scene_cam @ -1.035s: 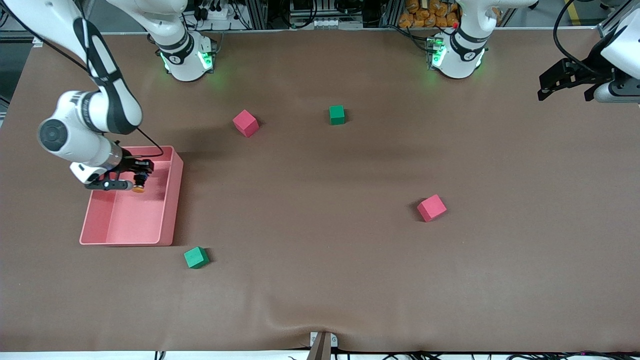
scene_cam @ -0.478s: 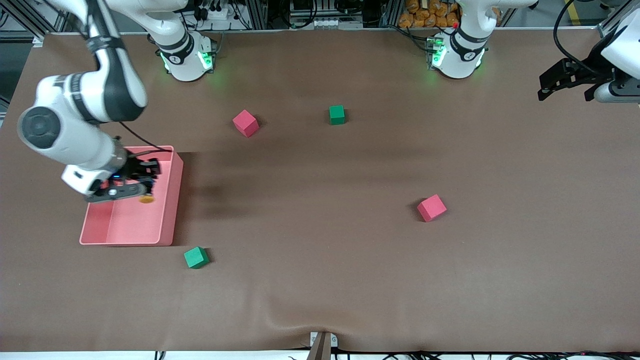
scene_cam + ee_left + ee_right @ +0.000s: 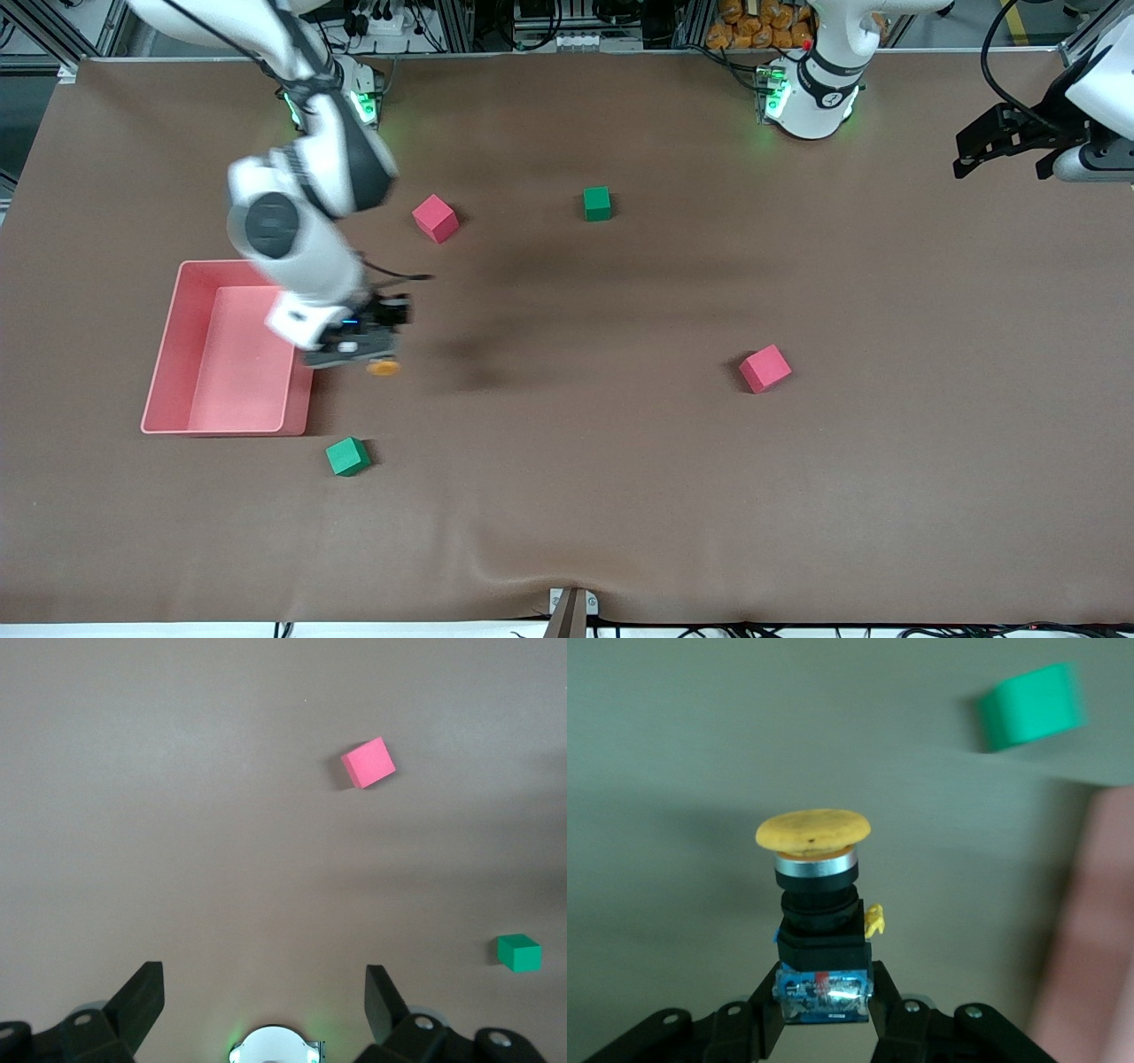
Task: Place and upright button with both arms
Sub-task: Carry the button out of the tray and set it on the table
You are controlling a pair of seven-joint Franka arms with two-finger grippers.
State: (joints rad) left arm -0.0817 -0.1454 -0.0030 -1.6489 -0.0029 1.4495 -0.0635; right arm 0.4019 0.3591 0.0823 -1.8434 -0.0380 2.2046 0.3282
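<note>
The button [image 3: 818, 921] was pinched by its base in the right hand [image 3: 368, 347] above the worktop [image 3: 620, 461]; it could be dropped. The left hand [image 3: 264, 1010] was held spread, waiting.

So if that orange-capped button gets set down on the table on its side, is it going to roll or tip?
Probably. The button has a wide round cap over a narrower body, so on its side it may roll in an arc. It looks rigid and light. The right gripper pinches only its base, so it could pivot.

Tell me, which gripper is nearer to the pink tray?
Right. The right gripper, holding the button, hangs just beside the pink tray; the left gripper waits at the table's left-arm end.
</note>
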